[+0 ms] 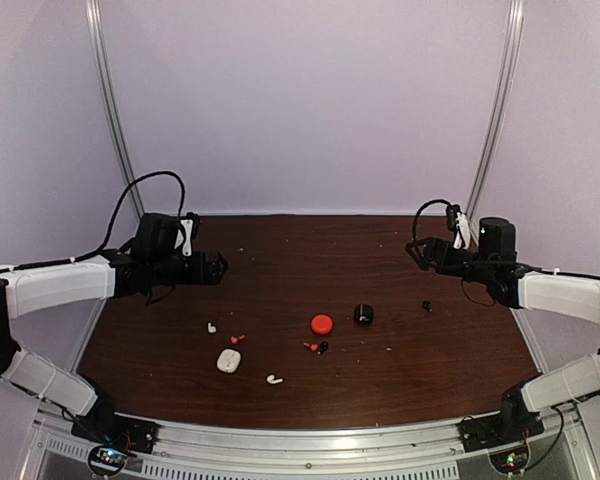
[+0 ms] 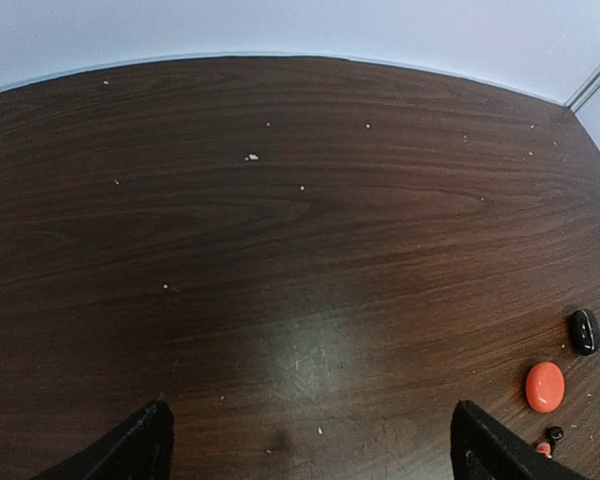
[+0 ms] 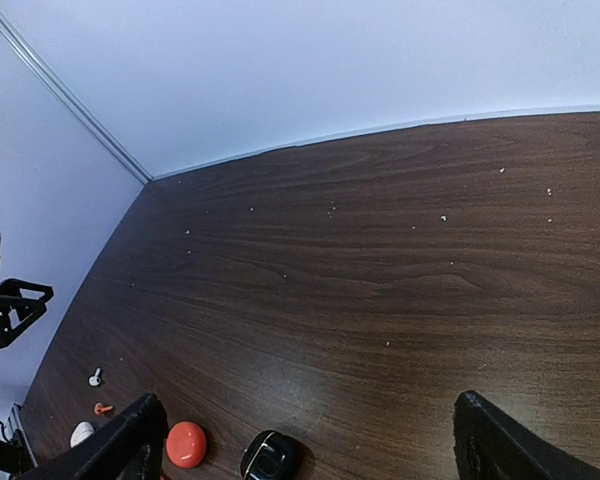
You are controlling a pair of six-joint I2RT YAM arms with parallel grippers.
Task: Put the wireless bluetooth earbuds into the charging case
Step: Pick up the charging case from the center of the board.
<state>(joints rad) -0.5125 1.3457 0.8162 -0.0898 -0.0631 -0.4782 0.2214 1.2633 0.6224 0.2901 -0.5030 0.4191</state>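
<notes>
On a dark wood bench (image 1: 280, 250), viewed from above, two robot arms reach in from either side. The left hand (image 1: 215, 268) hovers over the far-left part of the bench. Its fingers (image 2: 140, 450) are spread wide, w/ nothing btwn them. The right hand (image 1: 417, 250) hovers at far right, also spread wide & empty.

Three small charging cases lie toward the middle & front. The white case (image 1: 229, 361) is at left-front, the red case (image 1: 322, 323) in the centre, and the black case (image 1: 363, 314) just right of the red one.

The earbuds lie loose on the wood:
- A white earbud (image 1: 212, 327) and a red earbud (image 1: 237, 340) sit just beyond the white case.
- A second white earbud (image 1: 274, 379) lies to that case's right, nearer the front edge.
- A second red earbud (image 1: 309, 347) lies right beside a black earbud (image 1: 323, 346), just in front of the red case.
- A tiny dark item (image 1: 427, 306), too small to identify, sits alone at right, nearer than the right hand.

Both hands are well apart from every earbud & case.
</notes>
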